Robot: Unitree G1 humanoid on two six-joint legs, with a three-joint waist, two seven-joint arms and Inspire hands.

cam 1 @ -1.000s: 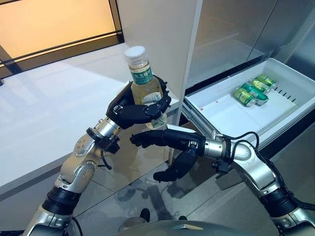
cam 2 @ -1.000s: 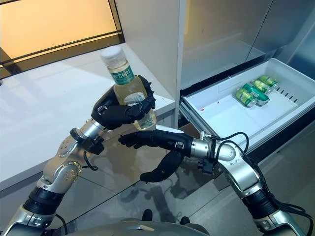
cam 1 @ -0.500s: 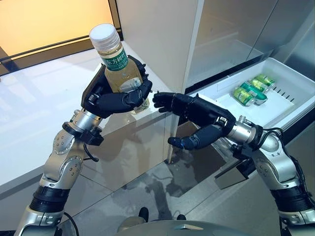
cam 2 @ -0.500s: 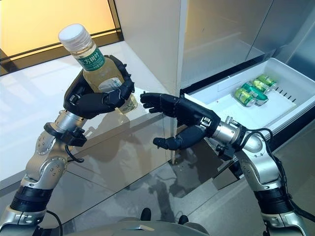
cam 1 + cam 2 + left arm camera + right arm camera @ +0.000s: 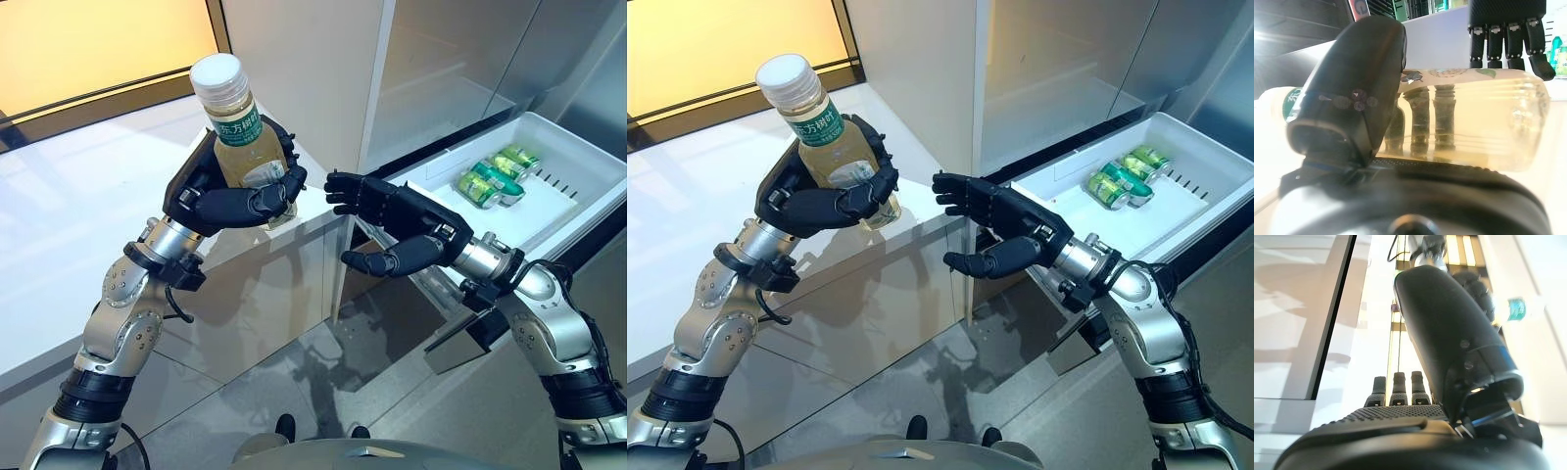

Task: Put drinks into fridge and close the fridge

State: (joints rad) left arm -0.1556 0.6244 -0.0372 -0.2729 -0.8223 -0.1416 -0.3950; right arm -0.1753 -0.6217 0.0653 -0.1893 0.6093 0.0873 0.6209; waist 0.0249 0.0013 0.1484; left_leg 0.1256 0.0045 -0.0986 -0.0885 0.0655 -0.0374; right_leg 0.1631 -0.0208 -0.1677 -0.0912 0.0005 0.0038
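Bottle (image 5: 242, 147) in the left robot hand (image 5: 223, 202) above the desk (image 5: 88, 235), right robot hand (image 5: 407, 235) just beside it, cans (image 5: 492, 176) in the drawer (image 5: 578, 211) at right

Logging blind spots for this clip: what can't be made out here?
- Bottle: its base, hidden by the left hand in the eye views.
- Cans in the fridge drawer: exact count, too small and bunched.
- Fridge interior above the drawer: blurred by reflections.
- Right hand: palm side faces away.

white counter (image 5: 78, 225); amber window (image 5: 98, 39), grey floor (image 5: 294, 382)
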